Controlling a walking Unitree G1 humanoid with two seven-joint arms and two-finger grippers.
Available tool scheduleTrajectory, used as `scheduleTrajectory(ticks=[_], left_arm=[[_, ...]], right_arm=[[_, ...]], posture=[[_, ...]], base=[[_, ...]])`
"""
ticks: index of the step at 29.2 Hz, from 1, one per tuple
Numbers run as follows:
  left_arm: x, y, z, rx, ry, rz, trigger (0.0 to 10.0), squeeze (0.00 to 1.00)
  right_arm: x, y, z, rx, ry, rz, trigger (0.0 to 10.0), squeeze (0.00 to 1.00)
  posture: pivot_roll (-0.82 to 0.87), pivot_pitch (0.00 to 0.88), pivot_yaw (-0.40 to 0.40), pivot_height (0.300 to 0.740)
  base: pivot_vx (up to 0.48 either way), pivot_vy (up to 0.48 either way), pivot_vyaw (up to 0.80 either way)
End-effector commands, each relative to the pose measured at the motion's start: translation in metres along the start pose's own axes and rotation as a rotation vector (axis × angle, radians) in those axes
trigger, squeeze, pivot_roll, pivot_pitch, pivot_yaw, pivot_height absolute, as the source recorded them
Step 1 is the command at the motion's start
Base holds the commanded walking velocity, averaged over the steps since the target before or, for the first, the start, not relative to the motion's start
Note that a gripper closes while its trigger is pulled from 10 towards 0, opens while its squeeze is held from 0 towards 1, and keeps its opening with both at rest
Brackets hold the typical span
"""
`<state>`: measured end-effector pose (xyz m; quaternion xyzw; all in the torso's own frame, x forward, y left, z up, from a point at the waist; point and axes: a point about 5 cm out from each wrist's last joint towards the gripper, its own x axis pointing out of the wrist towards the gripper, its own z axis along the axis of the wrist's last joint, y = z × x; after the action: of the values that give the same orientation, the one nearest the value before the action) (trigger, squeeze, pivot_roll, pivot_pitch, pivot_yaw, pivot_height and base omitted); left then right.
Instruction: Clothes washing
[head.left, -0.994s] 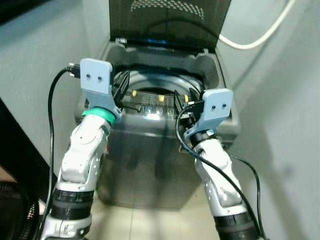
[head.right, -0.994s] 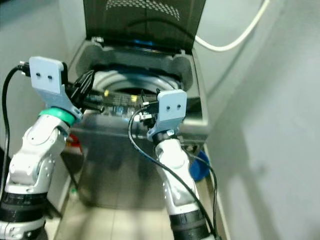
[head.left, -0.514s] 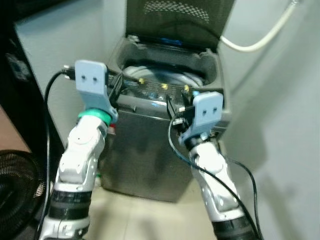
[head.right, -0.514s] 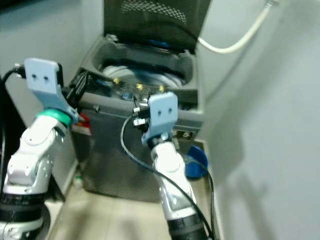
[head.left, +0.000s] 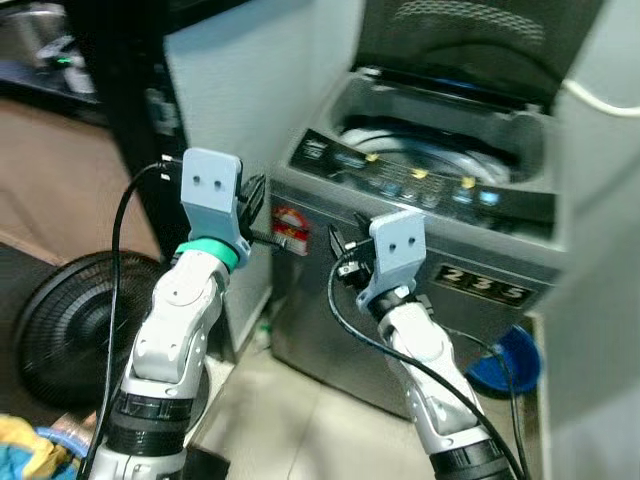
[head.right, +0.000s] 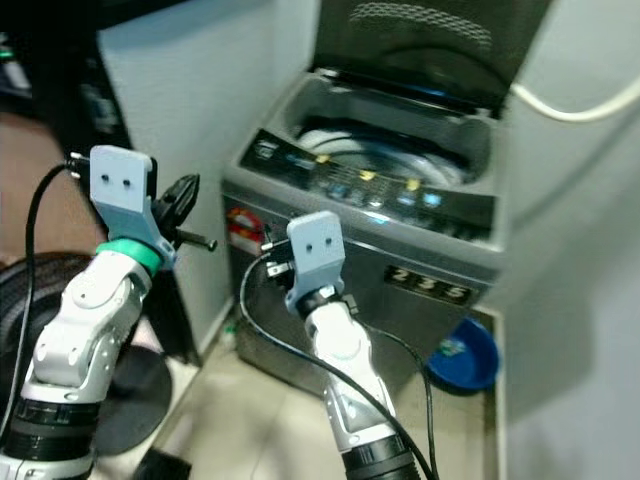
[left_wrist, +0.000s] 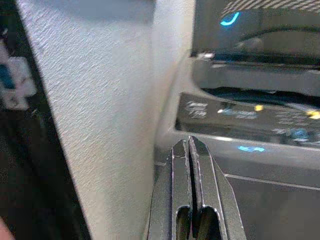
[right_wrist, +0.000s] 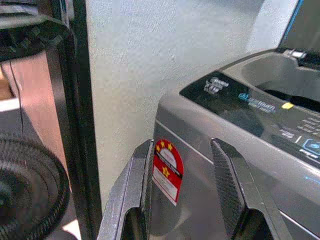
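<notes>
While lid's up, grey washer (head.left: 420, 260) reads 235 — left pincer (left_wrist: 190, 150) clenched, right pincer (right_wrist: 182, 165) released.

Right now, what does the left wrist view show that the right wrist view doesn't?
The left wrist view alone shows the left tool with its fingers pressed shut and the raised lid with a blue light. The right wrist view alone shows the right tool open, a red sticker and a black fan. Both show the washing machine, its control panel and the white wall.
</notes>
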<state>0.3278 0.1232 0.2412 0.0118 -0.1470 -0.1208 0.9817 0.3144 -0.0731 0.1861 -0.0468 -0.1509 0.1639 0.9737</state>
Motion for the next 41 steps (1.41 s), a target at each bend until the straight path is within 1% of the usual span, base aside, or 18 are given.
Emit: scheduleTrajectory(ticks=[1, 2, 4, 5, 7, 8, 10, 11, 13, 15, 16, 18, 19, 22, 23, 26, 35, 41], left_arm=[[-0.002, -0.004, -0.010, 0.011, 0.040, -0.014, 10.0, 0.00], [-0.002, -0.004, -0.010, 0.011, 0.040, -0.014, 10.0, 0.00], [-0.004, -0.006, -0.017, 0.013, 0.065, -0.025, 10.0, 0.00], [-0.004, -0.006, -0.017, 0.013, 0.065, -0.025, 10.0, 0.00], [-0.010, -0.008, -0.029, 0.021, 0.108, -0.039, 10.0, 0.00], [-0.010, -0.008, -0.029, 0.021, 0.108, -0.039, 10.0, 0.00], [-0.018, -0.010, -0.044, 0.032, 0.160, -0.043, 10.0, 0.00], [-0.018, -0.010, -0.044, 0.032, 0.160, -0.043, 10.0, 0.00], [-0.026, -0.009, -0.061, 0.047, 0.215, -0.041, 10.0, 0.00], [-0.037, -0.008, -0.080, 0.059, 0.281, -0.039, 10.0, 0.00], [-0.037, -0.008, -0.080, 0.059, 0.281, -0.039, 10.0, 0.00], [-0.047, -0.006, -0.097, 0.060, 0.341, -0.031, 10.0, 0.00], [-0.050, -0.005, -0.101, 0.059, 0.359, -0.026, 10.0, 0.00], [-0.052, -0.005, -0.105, 0.058, 0.371, -0.023, 10.0, 0.00], [-0.056, -0.003, -0.110, 0.058, 0.390, -0.012, 10.0, 0.00], [-0.060, -0.001, -0.116, 0.059, 0.410, 0.005, 10.0, 0.00], [-0.055, -0.001, -0.113, 0.057, 0.376, 0.019, 10.0, 0.00], [-0.055, -0.002, -0.112, 0.055, 0.365, 0.024, 10.0, 0.00]], right_arm=[[-0.004, -0.001, -0.008, 0.001, 0.025, -0.004, 10.0, 0.00], [-0.004, -0.001, -0.008, 0.001, 0.025, -0.004, 10.0, 0.00], [-0.007, -0.005, -0.018, -0.008, 0.058, -0.009, 10.0, 0.00], [-0.007, -0.005, -0.018, -0.008, 0.058, -0.009, 10.0, 0.00], [-0.014, -0.011, -0.036, -0.020, 0.121, -0.027, 10.0, 0.00], [-0.014, -0.011, -0.036, -0.020, 0.121, -0.027, 10.0, 0.00], [-0.029, -0.020, -0.062, -0.014, 0.221, -0.078, 10.0, 0.00], [-0.029, -0.020, -0.062, -0.014, 0.221, -0.078, 10.0, 0.00], [-0.044, -0.030, -0.086, -0.009, 0.314, -0.131, 10.0, 0.00], [-0.059, -0.036, -0.105, -0.026, 0.392, -0.161, 10.0, 0.00], [-0.059, -0.036, -0.105, -0.026, 0.392, -0.161, 10.0, 0.00], [-0.072, -0.039, -0.118, -0.022, 0.451, -0.183, 10.0, 0.00], [-0.075, -0.040, -0.121, -0.013, 0.466, -0.192, 10.0, 0.00], [-0.077, -0.040, -0.124, -0.005, 0.475, -0.199, 10.0, 0.00], [-0.079, -0.040, -0.125, -0.007, 0.481, -0.199, 10.0, 0.00], [-0.080, -0.039, -0.127, -0.010, 0.474, -0.195, 10.0, 0.00], [-0.065, -0.036, -0.120, -0.019, 0.408, -0.162, 10.0, 0.00], [-0.062, -0.034, -0.117, -0.018, 0.389, -0.150, 10.0, 0.00]], posture=[[0.10, 0.031, -0.014, 0.740], [0.10, 0.031, -0.014, 0.740], [0.10, 0.032, -0.015, 0.740], [0.10, 0.032, -0.015, 0.740], [0.10, 0.032, -0.016, 0.740], [0.10, 0.032, -0.016, 0.740], [0.10, 0.030, -0.016, 0.740], [0.10, 0.030, -0.016, 0.740], [0.10, 0.030, -0.016, 0.740], [0.10, 0.026, -0.012, 0.740], [0.10, 0.026, -0.012, 0.740], [0.10, 0.024, -0.011, 0.740], [0.10, 0.024, -0.011, 0.740], [0.10, 0.024, -0.011, 0.740], [0.10, 0.021, -0.011, 0.740], [0.09, 0.020, -0.013, 0.740], [0.10, 0.023, -0.021, 0.740], [0.10, 0.024, -0.022, 0.740]], base=[[0.000, 0.000, 0.77], [0.000, 0.000, 0.77], [0.000, 0.000, 0.77], [0.000, 0.000, 0.77], [0.000, 0.000, 0.76], [0.000, 0.000, 0.76], [0.000, 0.000, 0.76], [0.000, 0.000, 0.76], [0.000, 0.000, 0.76], [0.000, 0.000, 0.76], [0.000, 0.000, 0.76], [0.000, 0.000, 0.76], [0.000, 0.000, 0.76], [0.000, 0.000, 0.76], [0.000, 0.000, 0.75], [0.000, 0.000, 0.75], [0.000, 0.000, 0.75], [0.000, 0.000, 0.75]])
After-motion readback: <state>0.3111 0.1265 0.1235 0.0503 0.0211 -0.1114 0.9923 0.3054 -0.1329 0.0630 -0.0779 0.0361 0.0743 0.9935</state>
